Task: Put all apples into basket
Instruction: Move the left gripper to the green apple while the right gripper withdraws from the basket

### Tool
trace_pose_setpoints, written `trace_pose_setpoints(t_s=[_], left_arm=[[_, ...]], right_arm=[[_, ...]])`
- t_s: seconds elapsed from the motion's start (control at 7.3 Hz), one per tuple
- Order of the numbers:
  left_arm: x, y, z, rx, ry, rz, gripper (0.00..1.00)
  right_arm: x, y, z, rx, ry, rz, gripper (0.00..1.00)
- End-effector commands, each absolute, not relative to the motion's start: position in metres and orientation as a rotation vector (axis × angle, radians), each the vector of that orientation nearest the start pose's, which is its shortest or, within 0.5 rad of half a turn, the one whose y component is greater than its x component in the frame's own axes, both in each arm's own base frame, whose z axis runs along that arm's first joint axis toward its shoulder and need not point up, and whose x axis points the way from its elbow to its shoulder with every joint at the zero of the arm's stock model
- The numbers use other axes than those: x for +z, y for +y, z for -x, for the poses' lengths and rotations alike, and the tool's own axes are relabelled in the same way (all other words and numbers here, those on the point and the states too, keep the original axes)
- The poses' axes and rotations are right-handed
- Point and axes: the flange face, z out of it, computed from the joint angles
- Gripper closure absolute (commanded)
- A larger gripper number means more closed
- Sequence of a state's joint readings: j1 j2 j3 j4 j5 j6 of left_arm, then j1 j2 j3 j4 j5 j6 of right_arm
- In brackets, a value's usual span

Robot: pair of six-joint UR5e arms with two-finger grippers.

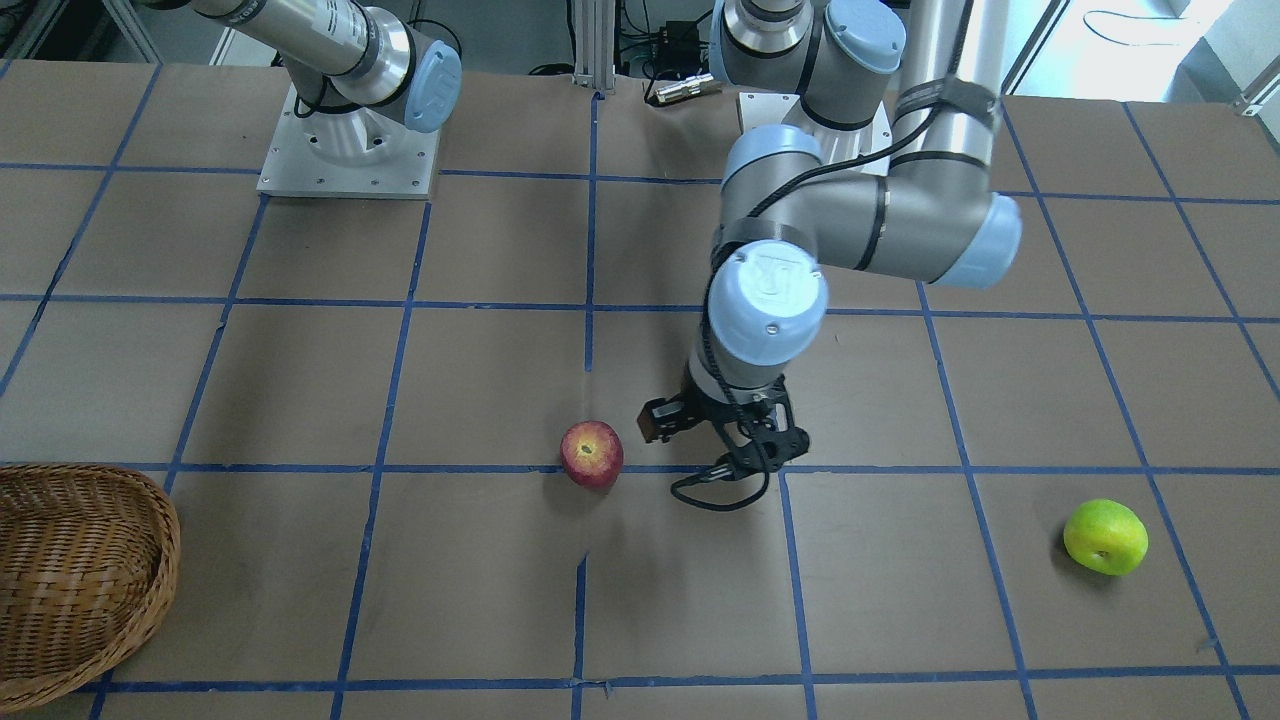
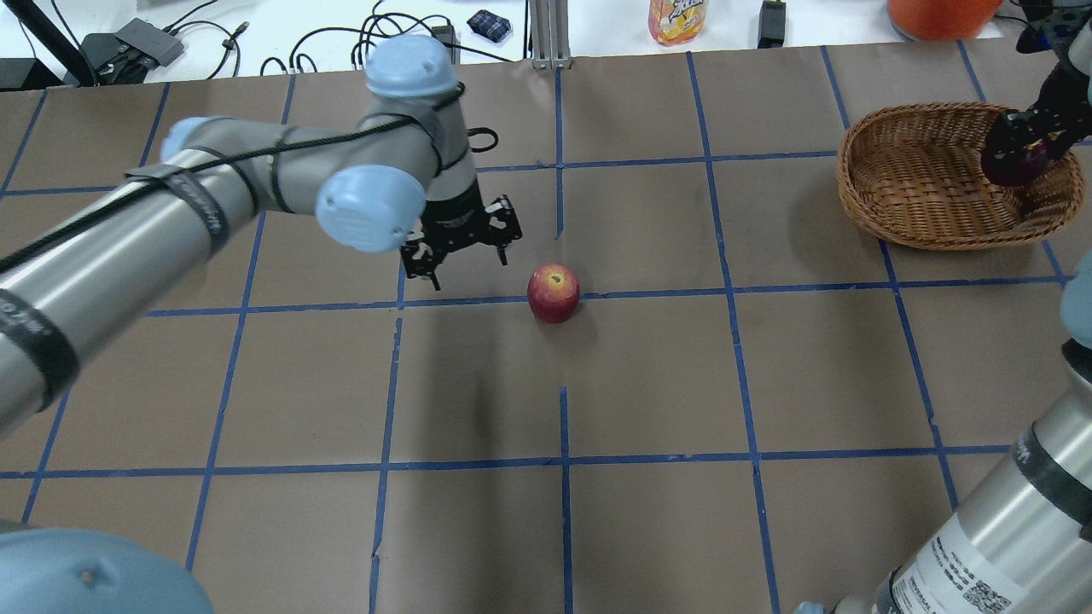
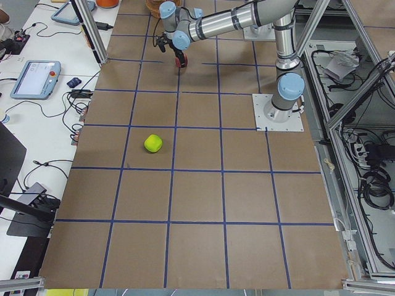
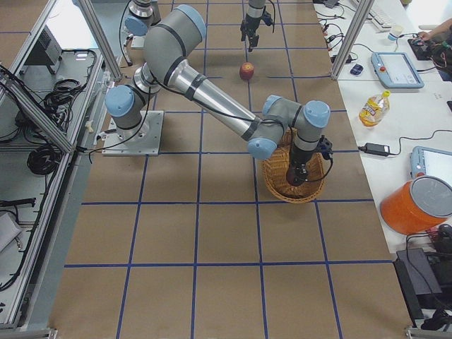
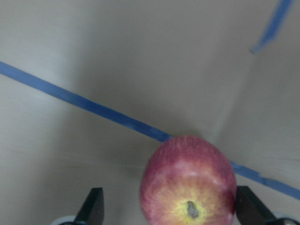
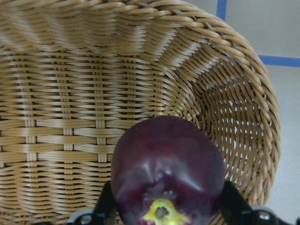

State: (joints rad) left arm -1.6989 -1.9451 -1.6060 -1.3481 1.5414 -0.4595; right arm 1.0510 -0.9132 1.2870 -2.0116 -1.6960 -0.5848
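In the front-facing view, the left gripper is seen pointed down over the table. The red apple lies untouched just beside it at its 9 o'clock. The green apple is found well apart at 4 o'clock, and the basket is cut off at the 8 o'clock corner.

In the overhead view, the left gripper is shown with its jaws spread, the red apple at its 4 o'clock. Toward 2 o'clock, the right gripper is held over the basket, pinching the maroon apple.

In the left wrist view, the red apple is framed between the spread fingers, with a gap on one side. It sits on a blue tape line.

In the right wrist view, the maroon apple is clamped between both fingers, with wicker beneath it.
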Motion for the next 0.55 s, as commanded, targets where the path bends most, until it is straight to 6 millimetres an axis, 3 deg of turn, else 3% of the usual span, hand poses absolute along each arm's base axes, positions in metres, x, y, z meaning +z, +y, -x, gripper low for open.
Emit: trace_pose_setpoints(t_s=[0.0, 0.14, 0.27, 0.41], left_arm=[[0.333, -0.577, 0.053, 0.391, 3.064, 0.22, 0.0], [0.344, -0.574, -0.013, 0.384, 3.076, 0.084, 0.0], [0.349, -0.567, -0.056, 0.388, 3.094, -0.055, 0.0], [0.349, -0.562, -0.08, 0.37, 3.106, -0.197, 0.0]], right_arm=[[0.249, -0.696, 0.261, 0.046, 3.276, 0.095, 0.35], [0.255, -0.697, 0.262, 0.038, 3.281, 0.09, 0.0], [0.261, -0.694, 0.262, 0.056, 3.297, 0.089, 0.0], [0.27, -0.687, 0.259, 0.109, 3.28, 0.091, 0.0]])
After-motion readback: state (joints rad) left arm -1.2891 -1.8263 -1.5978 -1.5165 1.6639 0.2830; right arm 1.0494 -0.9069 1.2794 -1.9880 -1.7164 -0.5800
